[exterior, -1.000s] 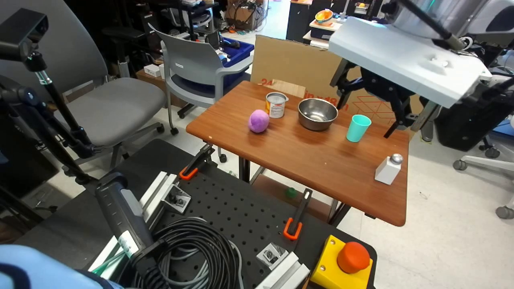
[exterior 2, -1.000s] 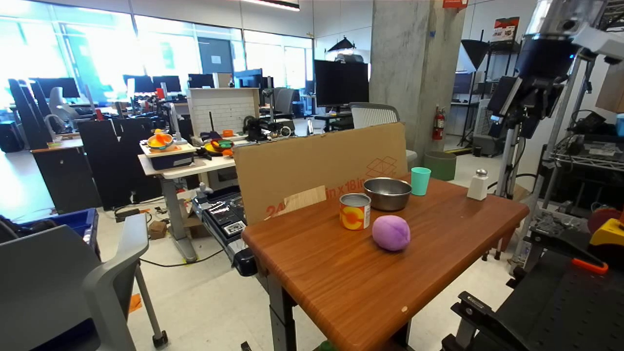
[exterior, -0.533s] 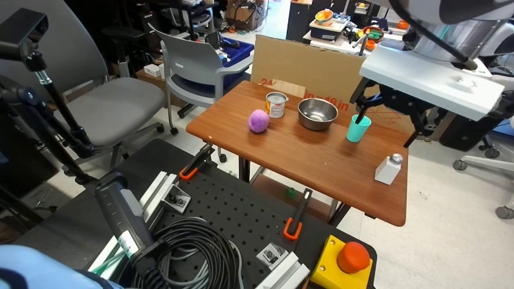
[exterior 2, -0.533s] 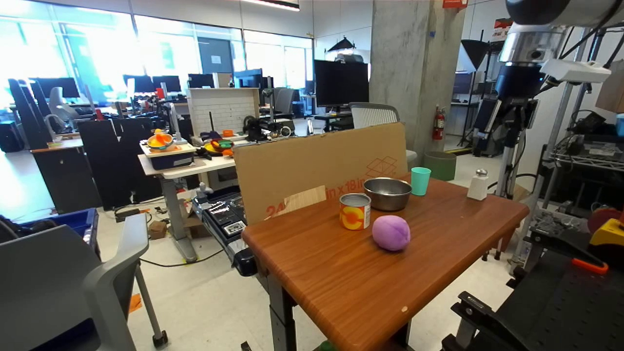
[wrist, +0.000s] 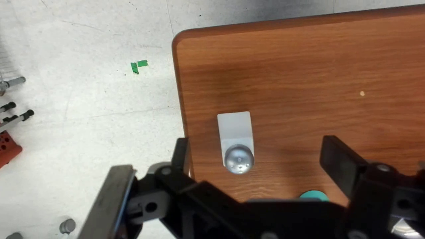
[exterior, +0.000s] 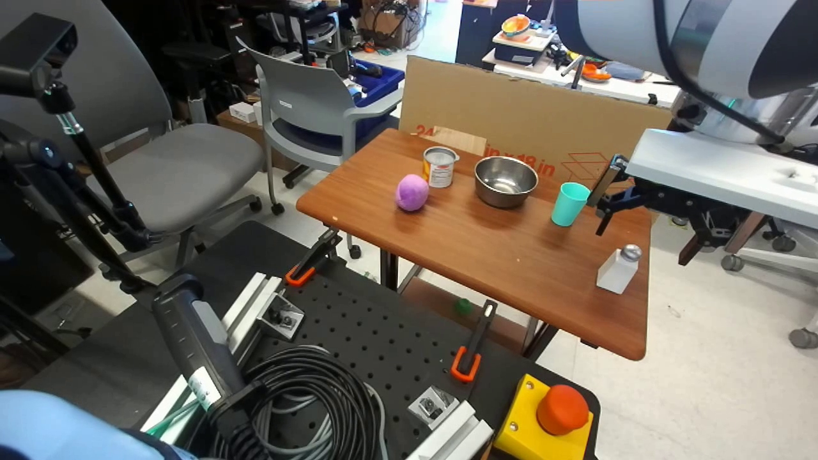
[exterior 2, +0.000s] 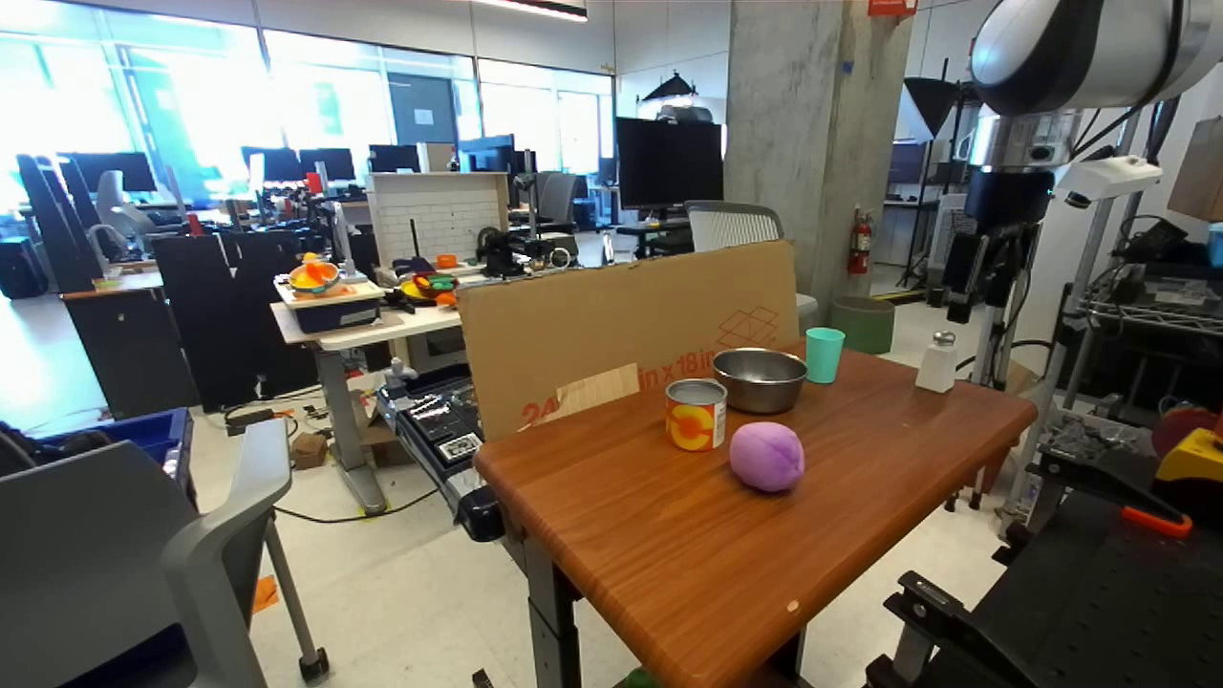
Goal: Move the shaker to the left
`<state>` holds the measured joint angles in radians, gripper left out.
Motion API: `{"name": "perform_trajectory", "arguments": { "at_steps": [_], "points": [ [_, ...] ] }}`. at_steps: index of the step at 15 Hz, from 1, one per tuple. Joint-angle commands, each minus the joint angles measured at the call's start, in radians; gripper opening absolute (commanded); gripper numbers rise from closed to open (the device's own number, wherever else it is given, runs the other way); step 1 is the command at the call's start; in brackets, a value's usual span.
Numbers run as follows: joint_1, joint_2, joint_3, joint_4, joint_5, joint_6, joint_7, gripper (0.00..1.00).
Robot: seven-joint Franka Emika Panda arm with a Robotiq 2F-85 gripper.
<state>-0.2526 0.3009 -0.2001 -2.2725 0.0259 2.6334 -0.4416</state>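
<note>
The black two-fingered gripper (wrist: 257, 151), its jaws parted wide and holding nothing, hangs above the brown wood-grained table (wrist: 298, 79), presumably so spread as to straddle and grip the white, square-sided, metallic-capped shaker (wrist: 235, 129), which stands upright near the table's short edge.

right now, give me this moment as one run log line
task: move shaker left; shaker: upright on table, near edge; claw: open, not touching shaker; status: grasp not yet made
</note>
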Motion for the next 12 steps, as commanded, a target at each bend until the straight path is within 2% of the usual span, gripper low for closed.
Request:
{"name": "perform_trajectory", "arguments": {
  "at_steps": [1, 5, 9, 10, 12],
  "points": [
    [-0.066, 0.067, 0.056, 0.036, 0.007, 0.074, -0.093, 1.0],
    [-0.092, 0.122, 0.083, 0.048, -0.015, 0.172, -0.075, 1.0],
    [-0.104, 0.169, 0.1, 0.071, -0.031, 0.205, -0.058, 1.0],
    [-0.104, 0.178, 0.101, 0.074, -0.036, 0.207, -0.051, 0.75],
    [-0.105, 0.192, 0.104, 0.078, -0.049, 0.219, -0.046, 0.66]
  ]
}}
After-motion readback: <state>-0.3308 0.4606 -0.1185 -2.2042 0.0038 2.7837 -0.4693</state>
